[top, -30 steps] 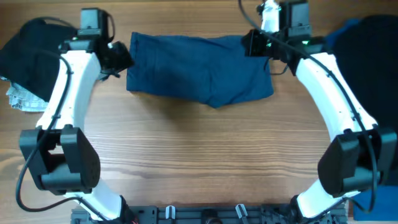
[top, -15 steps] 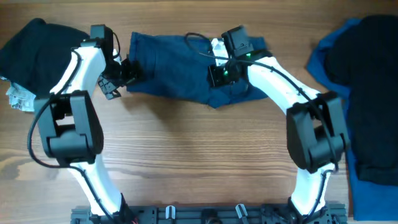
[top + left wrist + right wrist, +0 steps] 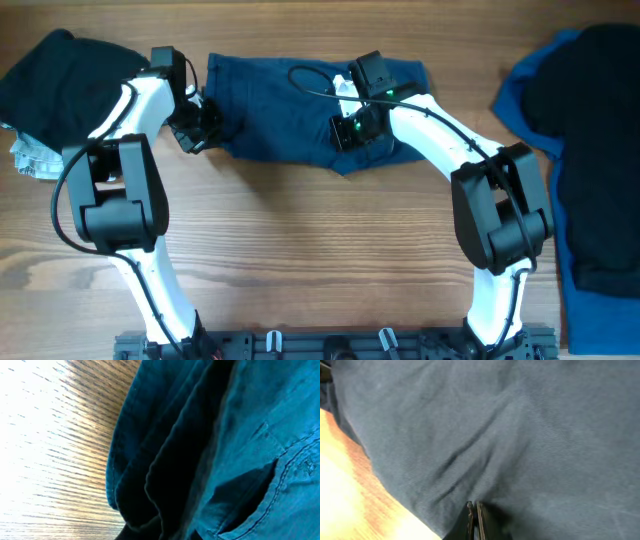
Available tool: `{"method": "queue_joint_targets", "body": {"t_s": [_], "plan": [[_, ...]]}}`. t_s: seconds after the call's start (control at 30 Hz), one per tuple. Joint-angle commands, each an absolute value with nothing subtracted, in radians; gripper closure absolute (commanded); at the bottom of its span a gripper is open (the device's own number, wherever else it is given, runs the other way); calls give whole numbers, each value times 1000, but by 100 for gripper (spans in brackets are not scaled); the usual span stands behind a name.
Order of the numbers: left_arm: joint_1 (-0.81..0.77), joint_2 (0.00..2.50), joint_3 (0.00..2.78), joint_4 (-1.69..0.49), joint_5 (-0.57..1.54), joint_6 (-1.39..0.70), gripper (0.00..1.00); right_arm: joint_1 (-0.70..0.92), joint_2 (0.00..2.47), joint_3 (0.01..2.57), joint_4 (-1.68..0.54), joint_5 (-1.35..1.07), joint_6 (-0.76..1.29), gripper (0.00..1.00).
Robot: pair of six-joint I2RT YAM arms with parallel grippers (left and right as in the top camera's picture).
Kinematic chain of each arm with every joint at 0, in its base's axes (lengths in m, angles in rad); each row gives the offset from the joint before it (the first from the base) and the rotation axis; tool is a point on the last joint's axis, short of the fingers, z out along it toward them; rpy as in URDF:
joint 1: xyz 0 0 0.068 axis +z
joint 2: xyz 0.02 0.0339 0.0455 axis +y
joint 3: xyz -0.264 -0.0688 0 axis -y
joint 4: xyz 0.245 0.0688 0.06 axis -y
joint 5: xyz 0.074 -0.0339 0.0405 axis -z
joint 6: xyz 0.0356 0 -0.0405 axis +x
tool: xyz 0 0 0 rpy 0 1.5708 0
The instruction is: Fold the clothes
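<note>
Wood-grain table point(image 3: 320, 250) filled the overhead view, and the work item, 1 blue garment point(image 3: 280, 110), lay flat along the upper centre of the frame. A black pile point(image 3: 50, 70) sat in the upper left corner. More blue cloth point(image 3: 525, 75) under a black garment point(image 3: 600, 130) ran down the right edge. Both heaps were well apart from the work item.

Handling assessment: the blue garment appeared to be a denim-like weave, soft and limp, yet thicker than shirt cloth. It would probably drape rather than hold shape, and stacked layers would probably slide over each other if only the top layer were taken. The best hold was judged to be at an outer edge or corner, with all layers gathered together.

Appearance: the garment was dark blue, roughly rectangular, with its lower edge dipping to a point near the centre. The left wrist view showed several stacked fold edges point(image 3: 150, 475) beside bare wood, plus a stitched pocket seam point(image 3: 280, 475). The right wrist view showed shallow creases running toward the bottom of the frame.

Left gripper point(image 3: 195, 132) sat at the left end of the garment. Its jaws were not visible in its own camera, so I could not tell their opening or whether they held cloth.

Right gripper point(image 3: 348, 130) sat on the lower middle of the garment. Its jaws stood almost together, apparently pinching a small ridge of cloth.
</note>
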State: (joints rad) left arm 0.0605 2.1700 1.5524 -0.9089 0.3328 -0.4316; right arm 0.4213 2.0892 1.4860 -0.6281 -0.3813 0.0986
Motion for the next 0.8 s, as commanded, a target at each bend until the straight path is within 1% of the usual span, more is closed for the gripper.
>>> {"method": "queue_joint_targets", "body": {"t_s": [0.0,0.07,0.1,0.2,0.37,0.47,0.53,0.7,0.77], "plan": [[62,2109,1559,-920,332,-426,96,428,2048,1518,-629,-447,87,96],[62,2056,1559,-921,332,-422,96,428,2000,1520,-619,-446,110,96],[62,2028,1559,-925,332,-422,96,428,1976,1520,-611,-447,152,96],[61,1959,1559,-937,333,-423,96,429,1974,1515,-615,-452,213,96],[53,1891,1559,-940,333,-423,96,443,2059,1480,-614,-498,209,96],[21,1891,1559,-936,333,-423,96,490,2132,1480,-614,-586,184,96],[-15,1891,1559,-937,332,-422,96,543,2186,1481,-634,-585,185,96],[-70,1891,1559,-987,313,-420,96,544,2183,1491,-669,-588,209,96],[-84,1890,1559,-1022,283,-389,96,542,2165,1557,-739,-638,178,96]]}}
